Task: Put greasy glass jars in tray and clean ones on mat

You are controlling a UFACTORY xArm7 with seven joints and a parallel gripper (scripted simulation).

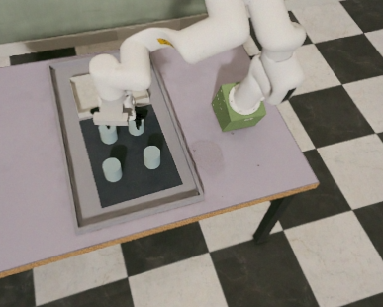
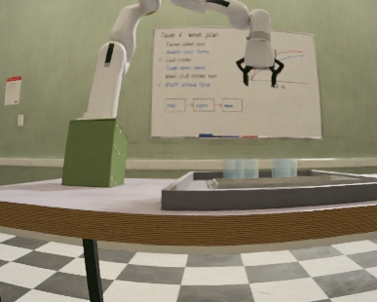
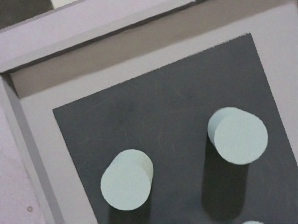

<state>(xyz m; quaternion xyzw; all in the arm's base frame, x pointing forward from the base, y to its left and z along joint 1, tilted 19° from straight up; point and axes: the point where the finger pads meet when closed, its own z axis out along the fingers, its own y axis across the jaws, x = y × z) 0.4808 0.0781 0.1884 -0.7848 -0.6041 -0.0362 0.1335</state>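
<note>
Seen from straight above, the dark drying mat [image 3: 160, 130] fills most of the view, turned at a slant so that its far edge runs upward to the right. Two pale blue-green glass jars stand upright on it. One jar [image 3: 126, 180] stands near the mat's left edge, low in the view. The other jar [image 3: 238, 135] stands well apart from it, toward the mat's right edge, and casts a long shadow down the mat. A sliver of a third jar [image 3: 252, 222] shows at the bottom edge. A grey rim [image 3: 150, 57] borders the mat, with a brownish inner wall beyond it. Outside that lies the lilac worktop [image 3: 15, 175].
</note>
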